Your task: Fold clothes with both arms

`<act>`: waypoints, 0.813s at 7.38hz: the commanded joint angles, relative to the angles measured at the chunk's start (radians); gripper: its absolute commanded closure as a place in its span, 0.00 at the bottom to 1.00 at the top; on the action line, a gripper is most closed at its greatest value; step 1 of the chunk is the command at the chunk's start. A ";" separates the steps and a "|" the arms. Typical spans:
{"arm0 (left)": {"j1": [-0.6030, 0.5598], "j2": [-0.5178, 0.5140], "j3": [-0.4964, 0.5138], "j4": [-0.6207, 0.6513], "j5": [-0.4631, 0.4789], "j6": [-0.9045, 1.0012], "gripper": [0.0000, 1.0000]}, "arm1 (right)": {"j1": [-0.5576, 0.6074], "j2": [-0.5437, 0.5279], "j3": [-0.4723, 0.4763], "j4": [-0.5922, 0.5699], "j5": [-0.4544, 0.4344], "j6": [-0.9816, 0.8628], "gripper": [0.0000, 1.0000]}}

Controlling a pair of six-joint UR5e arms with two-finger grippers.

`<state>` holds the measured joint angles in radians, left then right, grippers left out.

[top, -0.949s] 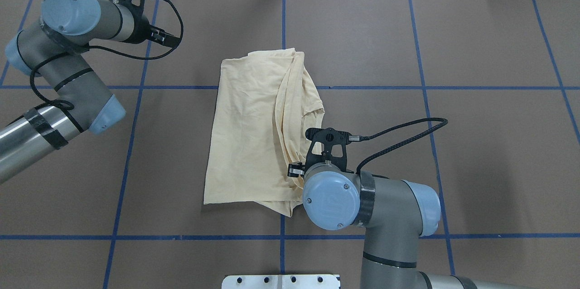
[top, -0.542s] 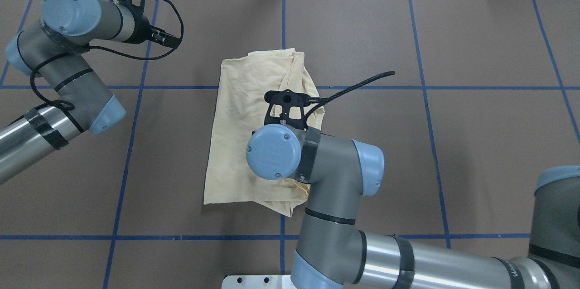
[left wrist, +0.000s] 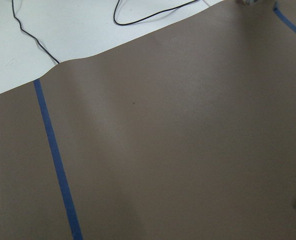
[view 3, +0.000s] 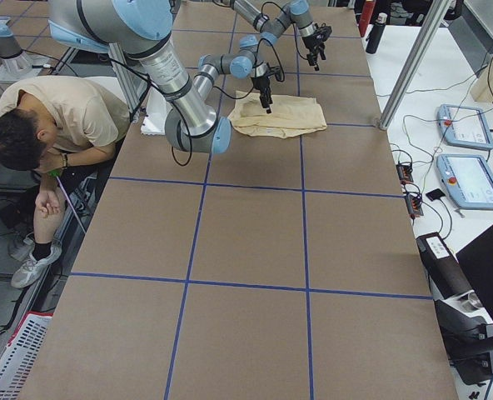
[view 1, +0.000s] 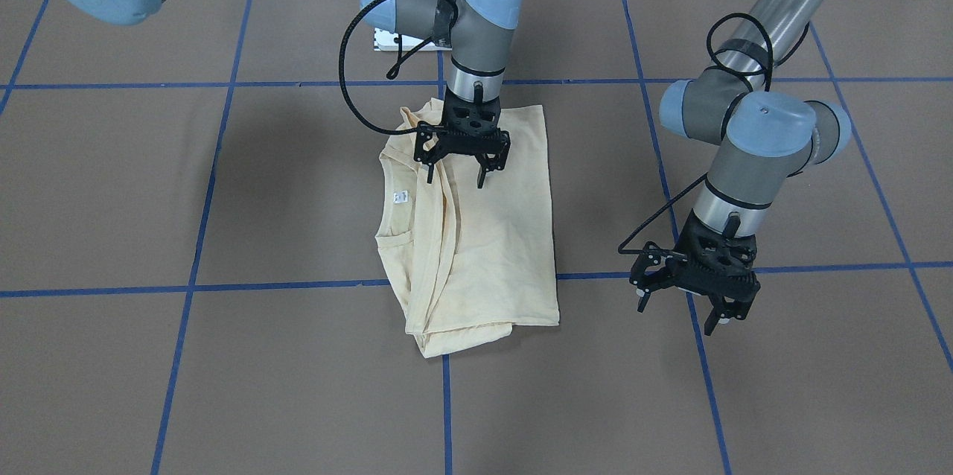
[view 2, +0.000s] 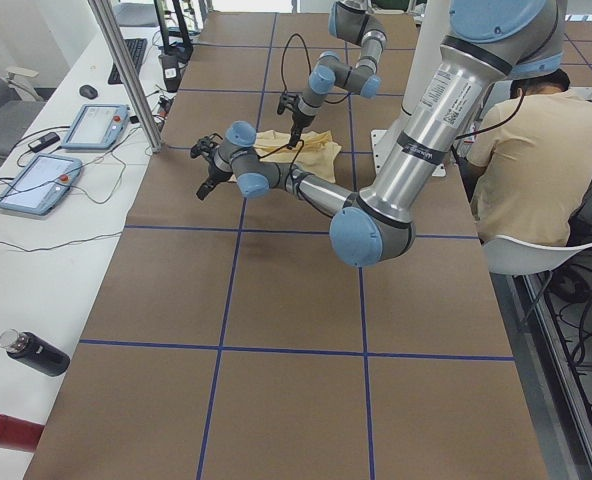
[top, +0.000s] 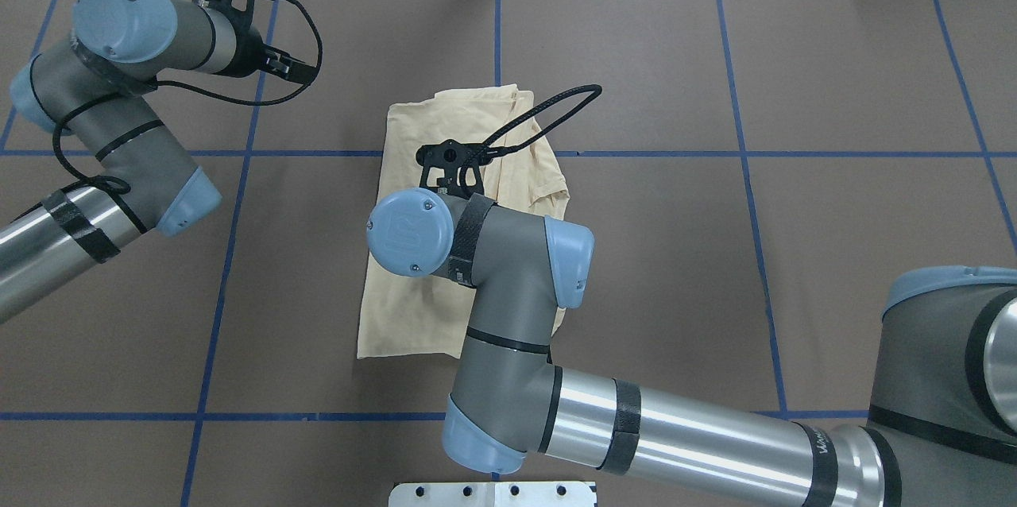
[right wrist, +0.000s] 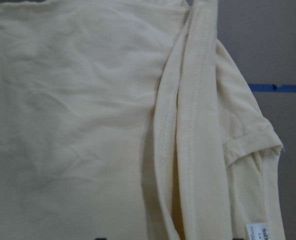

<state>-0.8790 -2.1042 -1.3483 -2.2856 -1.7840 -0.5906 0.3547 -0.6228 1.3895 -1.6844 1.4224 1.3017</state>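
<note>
The clothes are one cream shirt (view 1: 491, 237), lying folded lengthwise on the brown table, with its collar and small white label (view 1: 400, 197) at one long side. In the overhead view the shirt (top: 409, 173) is partly covered by the right arm. My right gripper (view 1: 455, 179) hangs open just above the shirt's layered edge, nothing between its fingers. Its wrist view is filled with cream fabric (right wrist: 88, 125) and stitched hems. My left gripper (view 1: 675, 315) stands open and empty over bare table, well off to the side of the shirt.
Blue tape lines (top: 230, 253) grid the brown table cover. A white base plate (top: 493, 493) sits at the near edge. Two teach pendants (view 2: 96, 125) and a bottle (view 2: 36, 352) lie on the side bench. A person (view 2: 536, 170) sits beside the robot.
The right arm has swung from the shirt's near right corner to the left and farther out, over the shirt's middle. The left arm has not moved.
</note>
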 commanded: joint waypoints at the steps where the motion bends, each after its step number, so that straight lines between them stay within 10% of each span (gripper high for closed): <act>1: 0.000 0.001 0.001 0.000 0.000 0.000 0.00 | 0.003 0.003 -0.040 -0.008 0.025 -0.111 0.28; 6: 0.002 0.001 0.001 0.000 0.000 0.000 0.00 | 0.035 -0.047 0.026 -0.173 0.039 -0.330 0.31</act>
<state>-0.8775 -2.1031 -1.3468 -2.2856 -1.7840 -0.5906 0.3768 -0.6404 1.3745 -1.7945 1.4615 1.0343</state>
